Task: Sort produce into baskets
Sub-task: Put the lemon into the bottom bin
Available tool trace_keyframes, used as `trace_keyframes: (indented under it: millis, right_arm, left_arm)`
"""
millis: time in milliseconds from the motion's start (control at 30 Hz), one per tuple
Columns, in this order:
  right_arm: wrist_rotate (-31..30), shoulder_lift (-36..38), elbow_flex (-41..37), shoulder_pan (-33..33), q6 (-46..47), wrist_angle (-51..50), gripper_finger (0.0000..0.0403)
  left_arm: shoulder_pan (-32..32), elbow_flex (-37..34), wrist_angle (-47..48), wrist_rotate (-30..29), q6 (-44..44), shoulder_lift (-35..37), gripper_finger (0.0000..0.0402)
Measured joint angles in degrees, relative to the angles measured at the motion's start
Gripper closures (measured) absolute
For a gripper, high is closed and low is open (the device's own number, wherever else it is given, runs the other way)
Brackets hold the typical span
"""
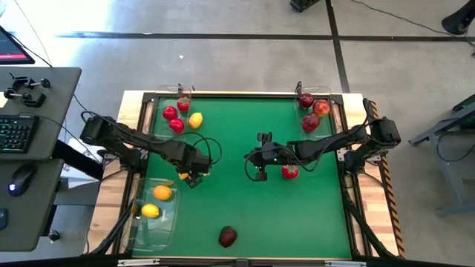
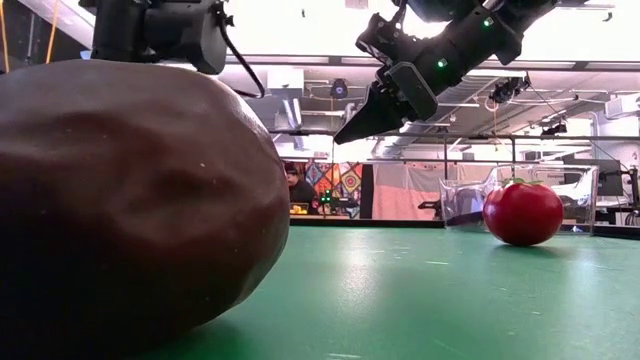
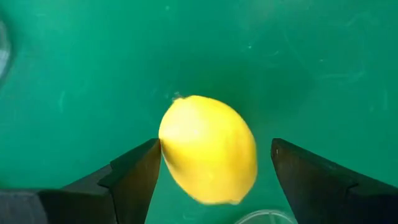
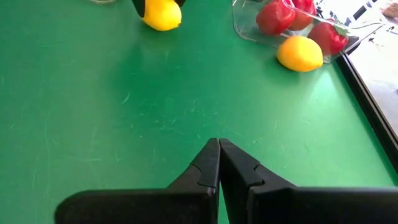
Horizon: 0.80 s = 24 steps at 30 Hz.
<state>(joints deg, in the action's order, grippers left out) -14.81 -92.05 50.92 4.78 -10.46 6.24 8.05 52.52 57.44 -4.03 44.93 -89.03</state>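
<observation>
My left gripper (image 1: 191,178) is open and points down over a yellow lemon (image 3: 208,149) on the green mat; its fingers stand on either side of the lemon. The lemon also shows in the right wrist view (image 4: 161,15). My right gripper (image 1: 259,173) is shut and empty, above the mat at the table's middle (image 2: 350,130). A red fruit (image 1: 289,172) lies just right of it. The near-left clear tray (image 1: 152,231) holds an orange and a lemon. The far-left tray (image 1: 163,104) holds small red fruits, the far-right tray (image 1: 330,96) apples. My left gripper comes at the lemon from above. One finger (image 3: 140,165) stands right against the lemon's side (image 3: 168,146); I cannot tell whether it touches. The other finger (image 3: 292,162) is clear of it.
A dark brown avocado (image 1: 228,236) lies near the front edge and fills the low view's left (image 2: 130,200). Another lemon (image 1: 195,119) lies on the mat beside the far-left tray. Open mat lies at the middle and near right.
</observation>
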Motion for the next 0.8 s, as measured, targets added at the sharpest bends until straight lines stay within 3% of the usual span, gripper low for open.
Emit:
trace_keyframes:
  millis: [500, 800]
  right_arm:
    - [0.0, 0.01, 0.0, 0.0, 0.0, -0.07, 0.0403]
    - [0.0, 0.02, 0.0, 0.0, 0.0, -0.07, 0.0403]
  left_arm:
    - [-0.02, -4.81, -2.19, 2.25, 0.06, 0.0, 0.0113]
    - [0.65, -4.74, -4.08, 2.16, -6.4, 0.01, 0.0157]
